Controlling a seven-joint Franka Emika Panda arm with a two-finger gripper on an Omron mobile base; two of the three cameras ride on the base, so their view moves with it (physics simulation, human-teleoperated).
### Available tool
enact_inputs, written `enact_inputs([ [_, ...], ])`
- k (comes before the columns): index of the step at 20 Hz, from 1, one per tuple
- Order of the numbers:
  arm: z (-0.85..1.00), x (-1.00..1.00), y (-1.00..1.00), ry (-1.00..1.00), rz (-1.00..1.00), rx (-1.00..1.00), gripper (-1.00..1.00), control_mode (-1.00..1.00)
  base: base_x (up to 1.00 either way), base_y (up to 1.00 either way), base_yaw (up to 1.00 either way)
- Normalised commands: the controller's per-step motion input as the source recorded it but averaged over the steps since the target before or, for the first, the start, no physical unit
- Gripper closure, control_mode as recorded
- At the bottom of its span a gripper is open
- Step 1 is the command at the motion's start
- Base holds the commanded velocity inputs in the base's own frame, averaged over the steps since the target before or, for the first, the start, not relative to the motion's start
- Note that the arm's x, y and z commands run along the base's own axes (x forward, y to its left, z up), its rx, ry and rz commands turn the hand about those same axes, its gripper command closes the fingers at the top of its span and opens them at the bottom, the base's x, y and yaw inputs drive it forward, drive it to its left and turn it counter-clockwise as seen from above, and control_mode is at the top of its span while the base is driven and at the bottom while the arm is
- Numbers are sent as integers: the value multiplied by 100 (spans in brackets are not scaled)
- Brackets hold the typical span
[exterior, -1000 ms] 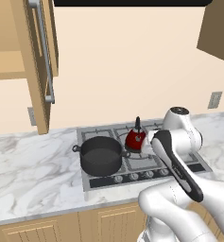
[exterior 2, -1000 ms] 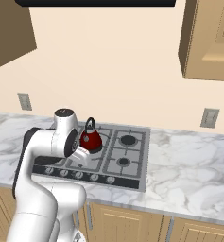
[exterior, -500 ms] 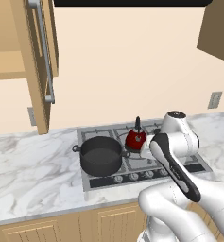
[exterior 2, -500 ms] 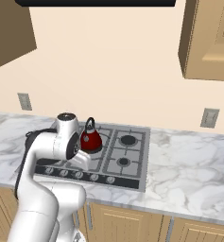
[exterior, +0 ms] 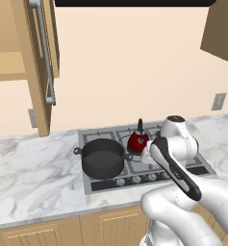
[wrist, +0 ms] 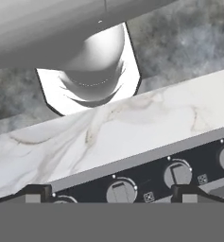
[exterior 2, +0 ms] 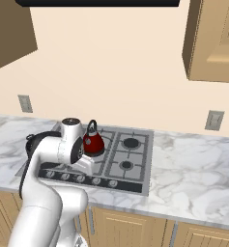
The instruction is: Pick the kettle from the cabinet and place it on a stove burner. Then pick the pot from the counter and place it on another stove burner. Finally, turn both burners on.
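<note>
The black pot (exterior: 102, 157) sits on the front left burner of the steel cooktop (exterior: 198, 167), and the dark-red kettle (exterior: 138, 140) stands upright on the burner behind it to the right. In the right base view the kettle (exterior 2: 93, 142) is just beyond my arm, and the arm covers most of the pot. My gripper (wrist: 112, 193) hangs over the cooktop's front edge. It points down at the knob row (wrist: 120, 189). Its fingertips (wrist: 38, 192) stand wide apart, open, with nothing held between them.
The cabinet (exterior: 38, 62) hangs open at the upper left, its door and bar handle jutting out over the marble counter (exterior: 33, 168). Two bare burners (exterior 2: 130, 143) lie to the right of the kettle. A wall outlet (exterior 2: 214, 119) is behind the right counter.
The hand has sunk a little toward the front knob row while the elbow shifted slightly. Pot and kettle have stayed in place.
</note>
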Motion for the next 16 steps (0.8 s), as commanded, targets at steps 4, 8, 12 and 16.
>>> enact_inputs([
  [4, -14, 19, 0, 6, 7, 0, -100, -100, 0, 0, 0],
  [8, -13, 16, 0, 7, 10, -1, -100, -100, 0, 0, 0],
  [12, -11, 11, 0, 10, 8, -1, -100, -100, 0, 0, 0],
  [16, -14, 8, 0, 10, 6, -2, -100, -100, 0, 0, 0],
])
